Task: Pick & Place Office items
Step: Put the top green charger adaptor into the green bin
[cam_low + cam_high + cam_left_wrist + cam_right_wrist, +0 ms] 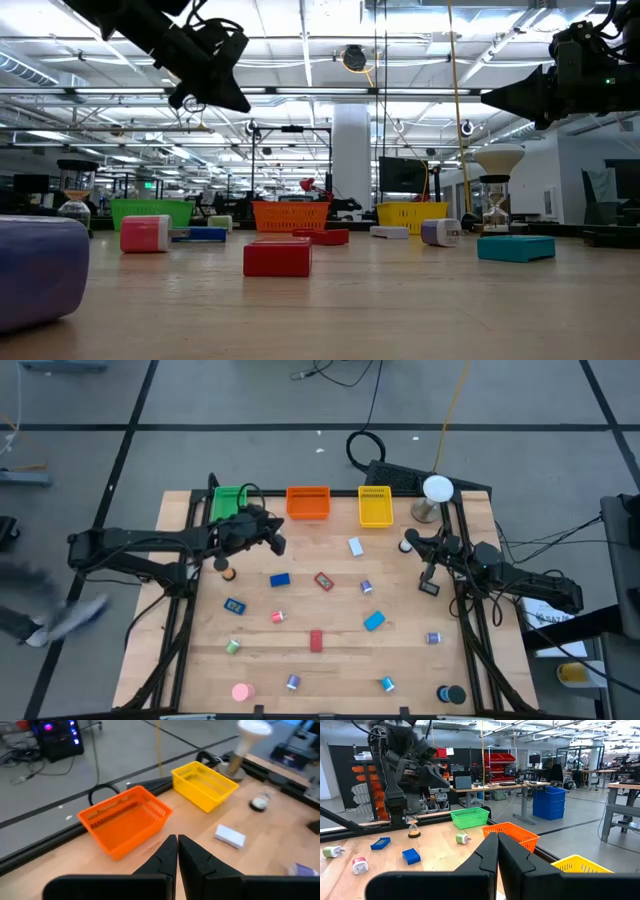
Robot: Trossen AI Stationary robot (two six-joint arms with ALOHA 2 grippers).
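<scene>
Starting nearest the low camera, we get a purple roll (40, 268) huge at the table's front edge, then a red block (277, 257), a pink-and-white piece (145, 233) and a teal block (515, 247) farther in. This view shows both arms lifted well clear of the wood, and the room behind.

From above we see the spread the low view flattens: office items scattered over the wooden table (410, 660), among them the red block (317, 641), a pink cylinder (242, 691) near the front, a blue block (280, 580) mid-table and a white block (355, 546) toward the back. The green tray (228, 503), orange tray (308, 502) and yellow tray (375, 506) line the far edge, and a white ball on a stand (436, 490) sits past the yellow one.

The left gripper (272, 540) hangs over the back left, between green and orange trays. Its wrist view shows the fingers (165, 857) pressed together, holding nothing, with the orange tray (125, 820), yellow tray (204, 785) and white block (230, 836) beyond.

The right gripper (408, 544) hovers at the back right near the ball; its wrist view shows fingers (487, 852) closed, empty, facing the left arm (400, 765) across the table.
</scene>
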